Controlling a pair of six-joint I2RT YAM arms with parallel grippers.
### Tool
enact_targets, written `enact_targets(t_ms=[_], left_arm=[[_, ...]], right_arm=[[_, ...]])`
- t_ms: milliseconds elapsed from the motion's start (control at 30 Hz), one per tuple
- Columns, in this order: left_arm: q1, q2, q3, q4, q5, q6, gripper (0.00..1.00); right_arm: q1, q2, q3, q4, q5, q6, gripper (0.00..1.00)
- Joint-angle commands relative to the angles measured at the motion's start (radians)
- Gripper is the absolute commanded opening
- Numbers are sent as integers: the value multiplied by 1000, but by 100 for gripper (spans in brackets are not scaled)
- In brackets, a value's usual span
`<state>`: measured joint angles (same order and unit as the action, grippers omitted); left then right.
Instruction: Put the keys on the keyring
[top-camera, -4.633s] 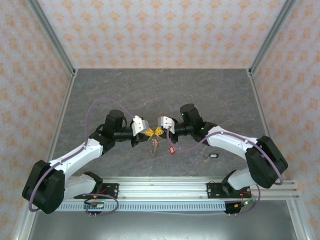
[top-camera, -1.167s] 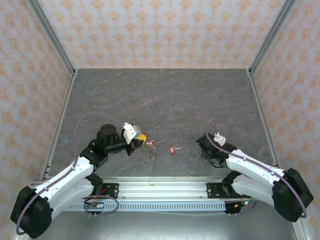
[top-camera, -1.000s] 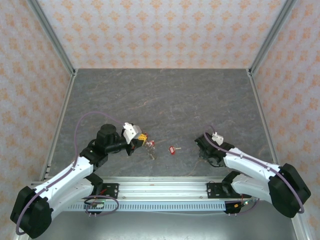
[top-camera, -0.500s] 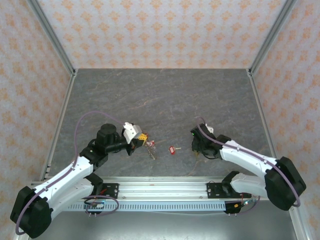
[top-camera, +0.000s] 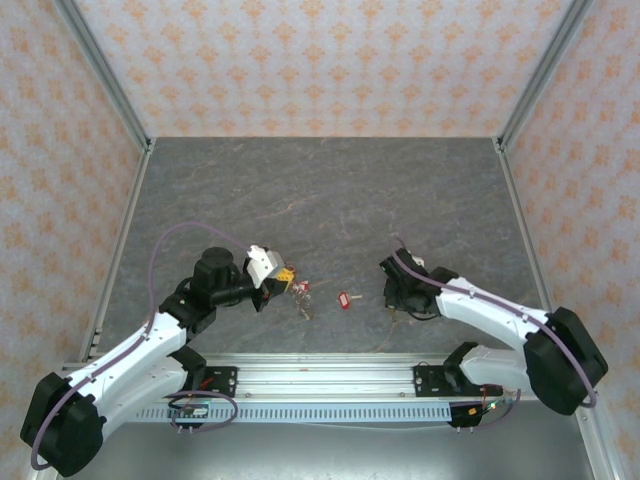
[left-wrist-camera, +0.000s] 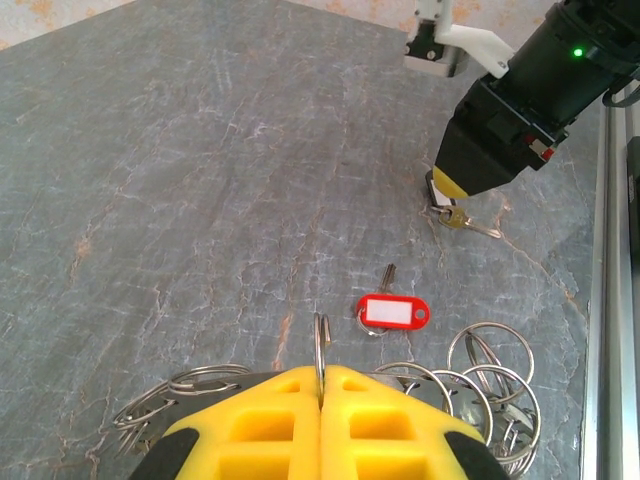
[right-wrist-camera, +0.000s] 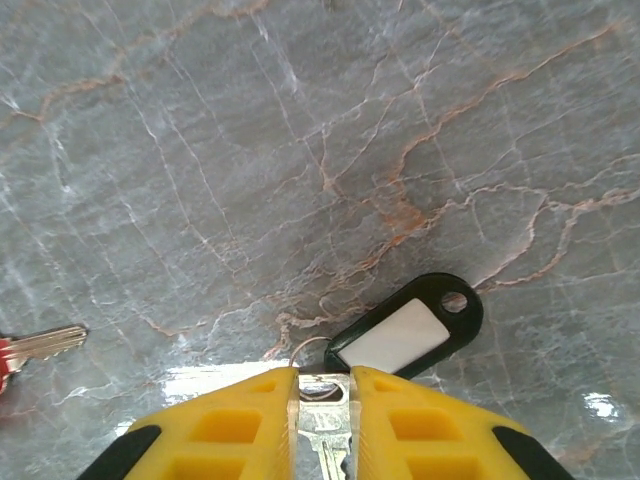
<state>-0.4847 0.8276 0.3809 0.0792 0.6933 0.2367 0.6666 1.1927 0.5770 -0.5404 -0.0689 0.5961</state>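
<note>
My left gripper (left-wrist-camera: 322, 372) (top-camera: 284, 279) is shut on the keyring (left-wrist-camera: 320, 340), a thin metal hoop standing edge-on between the yellow fingers. Several small rings (left-wrist-camera: 490, 370) with keys hang off it beside the fingers and show as a cluster (top-camera: 302, 298) in the top view. A red-tagged key (left-wrist-camera: 393, 311) (top-camera: 344, 298) lies flat on the table ahead of it. My right gripper (right-wrist-camera: 323, 378) (top-camera: 393, 303) is shut on the head of a silver key (right-wrist-camera: 325, 398). That key's black tag (right-wrist-camera: 405, 330) lies just beyond the fingertips. The red-tagged key's blade (right-wrist-camera: 45, 343) shows at the left edge.
An aluminium rail (top-camera: 320, 375) runs along the near edge, close behind both arms, and shows at the right of the left wrist view (left-wrist-camera: 620, 250). Patterned walls enclose the grey marbled table (top-camera: 320, 190), whose far half lies open.
My right arm has swung right, away from the table's middle, and its jaws have narrowed on the black-tagged key. The left arm and the keyring have not moved.
</note>
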Motion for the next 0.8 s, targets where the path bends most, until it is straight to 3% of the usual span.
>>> enact_targets(t_ms=[0,767], left_arm=[[-9,-10,44,0,-15,22,0],[-9,-30,46,-25,-21,33,0]], right_arm=[[-2,58,57,-50,6,-46,21],[60,243,182,-165,109,-96,23]])
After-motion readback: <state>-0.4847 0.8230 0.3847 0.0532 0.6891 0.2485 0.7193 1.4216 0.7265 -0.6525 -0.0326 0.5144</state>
